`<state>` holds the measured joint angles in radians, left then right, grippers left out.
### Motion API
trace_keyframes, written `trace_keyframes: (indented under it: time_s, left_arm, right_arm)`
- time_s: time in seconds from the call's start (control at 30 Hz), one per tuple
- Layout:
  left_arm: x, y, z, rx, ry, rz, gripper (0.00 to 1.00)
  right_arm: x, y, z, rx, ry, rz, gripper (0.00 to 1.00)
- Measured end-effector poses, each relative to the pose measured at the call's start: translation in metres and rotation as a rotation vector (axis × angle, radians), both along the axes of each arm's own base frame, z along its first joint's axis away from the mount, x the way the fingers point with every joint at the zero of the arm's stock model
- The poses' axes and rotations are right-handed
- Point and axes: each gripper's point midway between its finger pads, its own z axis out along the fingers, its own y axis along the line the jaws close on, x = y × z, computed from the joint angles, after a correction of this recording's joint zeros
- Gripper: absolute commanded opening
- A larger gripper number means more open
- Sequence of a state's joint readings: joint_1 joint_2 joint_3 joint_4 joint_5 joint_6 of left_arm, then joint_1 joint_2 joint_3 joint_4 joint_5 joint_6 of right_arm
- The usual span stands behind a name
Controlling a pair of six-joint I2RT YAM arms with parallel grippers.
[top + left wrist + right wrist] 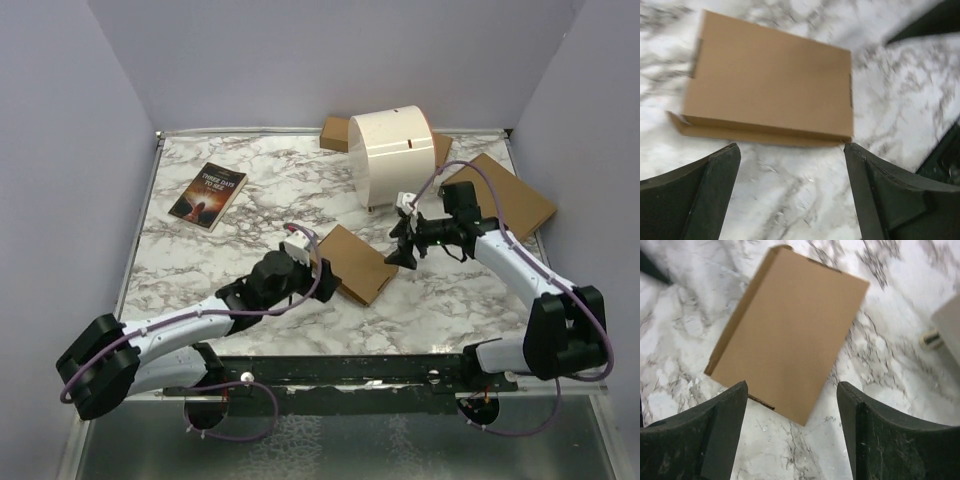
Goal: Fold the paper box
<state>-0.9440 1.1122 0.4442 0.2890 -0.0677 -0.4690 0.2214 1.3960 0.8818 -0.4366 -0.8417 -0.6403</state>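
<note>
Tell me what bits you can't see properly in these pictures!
- Paper box: top view, its left edge is behind the left arm; left wrist view is blurred.
- Book: top view, cover's small print too tiny.
- Cardboard piece: top view, mostly hidden behind the white drum.
- Right wrist view: a pale object is cut off by the right edge.

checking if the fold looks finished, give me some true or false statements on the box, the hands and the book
1. The paper box lies folded into a thin box on the marble table. True.
2. The left hand is clamped on the paper box. False: its fingers stand open, clear of the box.
3. The book lies on top of the paper box. False: it lies apart, at the table's far left.
4. The right hand is open and holds nothing. True.
</note>
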Motion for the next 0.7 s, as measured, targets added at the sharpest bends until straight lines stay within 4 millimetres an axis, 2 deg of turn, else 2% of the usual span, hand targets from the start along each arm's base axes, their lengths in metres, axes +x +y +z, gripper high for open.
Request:
trace_keyframes:
  time_s: [0.07,0.13,0.2,0.3,0.37,0.43,0.47,0.5,0.6,0.7]
  left_arm:
    - [0.021,0.014,0.010,-0.009,-0.023,0.073,0.92]
    - [0.045,0.032,0.018,-0.013,-0.038,0.158,0.91]
    - [0.065,0.045,0.021,-0.013,-0.039,0.218,0.84]
    - [0.099,0.064,0.016,-0.008,-0.020,0.300,0.71]
    - [0.120,0.071,0.008,-0.001,0.005,0.329,0.57]
    - [0.135,0.076,-0.004,0.009,0.030,0.346,0.48]
    - [0.142,0.078,-0.011,0.014,0.048,0.348,0.46]
    - [0.146,0.078,-0.017,0.019,0.059,0.345,0.44]
    - [0.159,0.074,-0.038,0.028,0.106,0.322,0.39]
    - [0.161,0.061,-0.051,0.011,0.143,0.265,0.36]
  right_arm:
    - [-0.012,0.005,0.015,0.036,-0.068,0.088,0.89]
    - [-0.030,0.009,0.025,0.071,-0.140,0.186,0.91]
    - [-0.047,0.011,0.025,0.089,-0.199,0.267,0.91]
    - [-0.062,0.009,0.014,0.079,-0.199,0.295,0.85]
    - [-0.057,0.004,0.009,0.044,-0.186,0.256,0.72]
    - [-0.043,-0.003,0.006,-0.006,-0.193,0.188,0.42]
    - [-0.038,-0.006,0.004,-0.026,-0.191,0.157,0.30]
    - [-0.030,-0.012,0.002,-0.055,-0.198,0.118,0.23]
    - [-0.015,-0.030,-0.005,-0.122,-0.194,0.022,0.12]
    - [-0.008,-0.043,-0.015,-0.186,-0.195,-0.006,0.07]
